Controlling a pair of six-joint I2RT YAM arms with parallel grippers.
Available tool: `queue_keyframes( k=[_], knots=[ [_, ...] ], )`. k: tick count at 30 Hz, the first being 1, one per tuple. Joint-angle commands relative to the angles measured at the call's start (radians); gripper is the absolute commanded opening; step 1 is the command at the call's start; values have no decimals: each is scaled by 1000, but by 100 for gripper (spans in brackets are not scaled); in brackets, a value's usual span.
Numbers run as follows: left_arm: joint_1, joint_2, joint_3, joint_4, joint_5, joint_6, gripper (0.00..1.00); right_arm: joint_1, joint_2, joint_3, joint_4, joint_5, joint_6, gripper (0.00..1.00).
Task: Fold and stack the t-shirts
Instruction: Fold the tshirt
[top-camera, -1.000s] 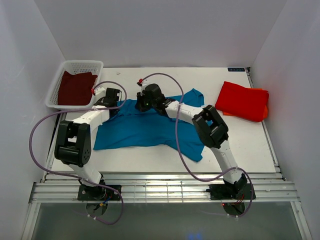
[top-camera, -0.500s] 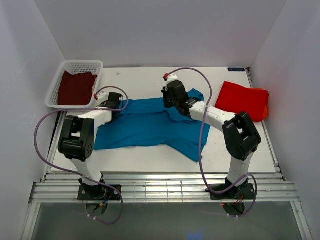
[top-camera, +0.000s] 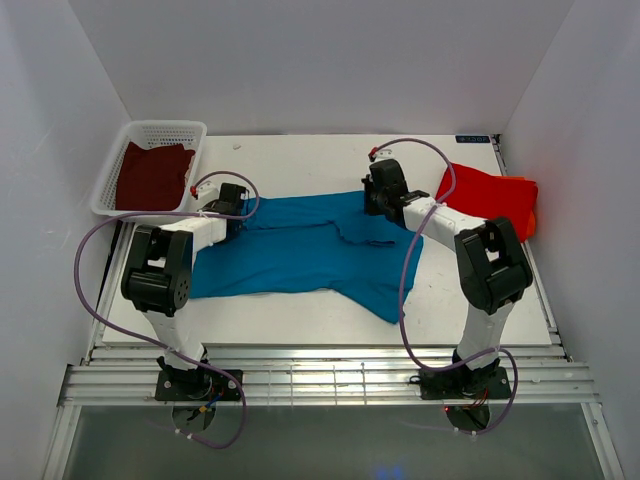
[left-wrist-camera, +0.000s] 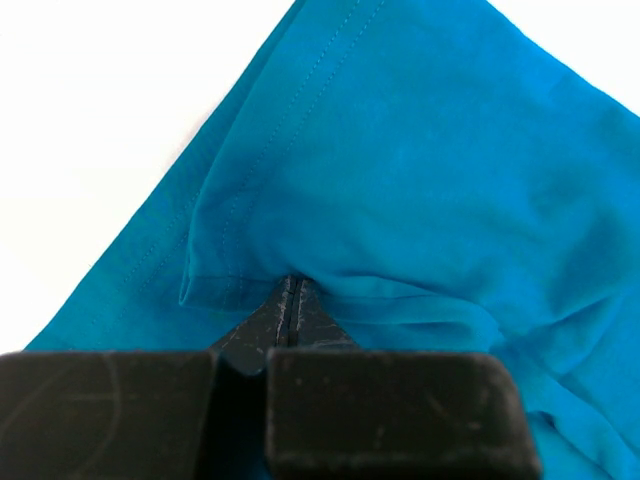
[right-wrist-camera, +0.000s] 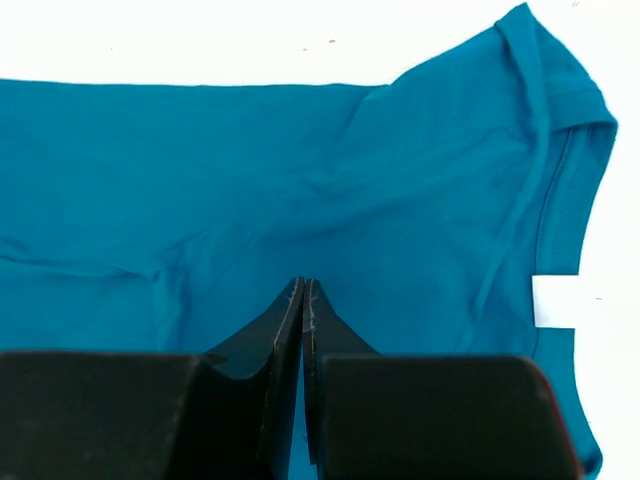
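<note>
The left gripper is clenching the soft teal-blue cloth t-shirt; the right gripper is shut and empty above it.

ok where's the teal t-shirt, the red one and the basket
teal t-shirt (top-camera: 290, 255), top view, middle of the body
red t-shirt (top-camera: 485, 200), top view, centre of the cloth
basket (top-camera: 165, 125), top view, far rim

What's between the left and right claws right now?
Only the teal-blue t-shirt, spread on the table from the left claw to the right claw. Top external view shows it.
</note>
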Motion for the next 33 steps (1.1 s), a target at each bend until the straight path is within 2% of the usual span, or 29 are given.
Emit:
queue_keyframes(
  k=[1,13,23,33],
  knots=[
    [9,6,18,-6,-18,-8,0,-9,24,-3,-16,-51,19,8],
    [10,-112,-11,13,-45,-19,0,-22,90,-25,-66,-47,63,8],
    [42,18,35,7,-18,-25,0,-51,133,-14,-121,-61,86,8],
    [70,70,50,-2,22,-11,0,-91,194,7,-164,-113,95,8]
  ],
)
